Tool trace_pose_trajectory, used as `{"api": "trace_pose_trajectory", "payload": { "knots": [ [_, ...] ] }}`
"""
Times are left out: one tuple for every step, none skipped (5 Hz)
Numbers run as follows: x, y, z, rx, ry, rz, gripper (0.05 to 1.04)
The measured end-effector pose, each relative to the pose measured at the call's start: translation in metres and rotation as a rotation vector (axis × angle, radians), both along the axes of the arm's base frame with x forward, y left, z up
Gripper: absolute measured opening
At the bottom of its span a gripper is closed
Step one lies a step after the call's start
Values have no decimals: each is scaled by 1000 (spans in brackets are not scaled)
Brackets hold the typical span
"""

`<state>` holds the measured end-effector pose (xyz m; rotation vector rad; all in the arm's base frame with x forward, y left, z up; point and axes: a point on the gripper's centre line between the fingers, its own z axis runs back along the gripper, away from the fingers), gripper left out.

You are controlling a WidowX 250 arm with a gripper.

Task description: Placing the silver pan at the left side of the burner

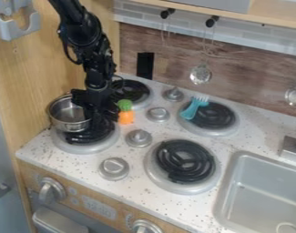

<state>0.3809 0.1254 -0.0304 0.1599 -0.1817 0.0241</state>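
Nearly done: pan point(69, 123) at left of burner point(84, 148); final seating likely remains. We cannot tell whether the gripper point(96, 114) is closed.

Open above the coils of the burner nearest the sink point(182, 160), with a narrow way across the tabletop point(194, 207) between that burner and the sink point(259, 191). Hampered to its left by stubby knobs point(113, 168), farther left by the silver pan point(69, 125) against the wooden panel point(34, 86), and behind it by a blue fork point(191, 110).
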Motion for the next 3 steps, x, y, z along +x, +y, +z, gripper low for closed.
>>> {"api": "trace_pose_trajectory", "payload": {
  "knots": [
    [-8, -10, 32, -45, 12, 2, 515],
    [-9, -16, 67, -74, -25, -7, 828],
    [-15, -20, 69, -105, 15, -14, 1019]
  ]
}}
